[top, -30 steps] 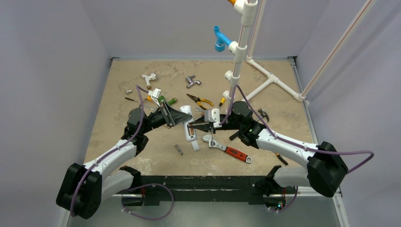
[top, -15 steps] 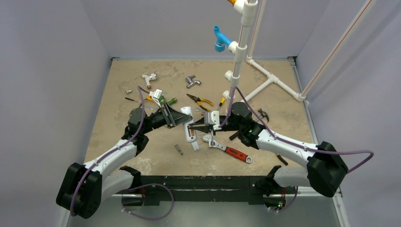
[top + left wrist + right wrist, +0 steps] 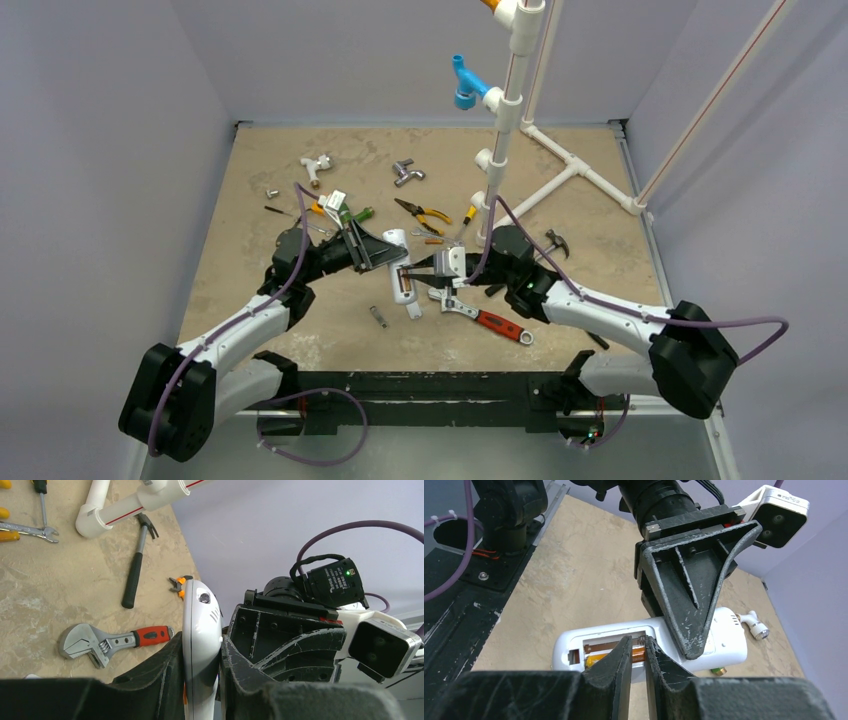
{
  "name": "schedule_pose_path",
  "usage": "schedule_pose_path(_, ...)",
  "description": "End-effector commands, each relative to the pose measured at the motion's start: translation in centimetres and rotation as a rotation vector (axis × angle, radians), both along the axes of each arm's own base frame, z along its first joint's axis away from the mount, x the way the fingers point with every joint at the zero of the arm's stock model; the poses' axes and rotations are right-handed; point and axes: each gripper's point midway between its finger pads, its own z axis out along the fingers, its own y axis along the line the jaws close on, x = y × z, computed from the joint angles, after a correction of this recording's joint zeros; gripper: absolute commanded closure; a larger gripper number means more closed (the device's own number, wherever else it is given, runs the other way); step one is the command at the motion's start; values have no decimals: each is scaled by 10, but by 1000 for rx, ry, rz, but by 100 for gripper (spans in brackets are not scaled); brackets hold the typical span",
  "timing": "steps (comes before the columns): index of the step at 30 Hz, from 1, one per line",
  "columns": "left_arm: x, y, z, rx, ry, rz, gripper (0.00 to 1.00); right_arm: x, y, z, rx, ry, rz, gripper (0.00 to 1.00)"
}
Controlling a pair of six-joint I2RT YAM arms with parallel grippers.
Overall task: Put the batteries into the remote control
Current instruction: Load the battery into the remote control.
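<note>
My left gripper (image 3: 388, 252) is shut on the remote control (image 3: 402, 262), a white handset held back-up well above the table, jaws pinching its sides (image 3: 201, 650). The battery compartment is uncovered. One orange battery (image 3: 596, 659) lies in its near slot, and the far slot shows a brown contact strip. My right gripper (image 3: 638, 642) reaches sideways to the compartment with its tips on or just over that battery. Only a thin slit shows between its fingers, with nothing in it. The tips hide the battery's right end.
A red-handled adjustable wrench (image 3: 485, 318) lies just right of the remote, and a small grey metal cylinder (image 3: 378, 317) in front of it. Orange-handled pliers (image 3: 423, 211), a hammer (image 3: 135, 570), pipe fittings and a white PVC pipe frame (image 3: 560, 170) sit farther back.
My right gripper has barely moved and is still at the remote's battery compartment. The left arm and the remote have stayed put.
</note>
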Motion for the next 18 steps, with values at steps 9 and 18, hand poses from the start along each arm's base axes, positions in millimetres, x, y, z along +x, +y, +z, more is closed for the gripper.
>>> schedule_pose_path(9, 7, 2, 63, -111, -184, 29, 100, 1, -23, -57, -126, 42, -113, 70)
schedule_pose_path(18, 7, 2, 62, -100, -186, 28, 100, 2, -28, -31, -33, 53, -164, 67)
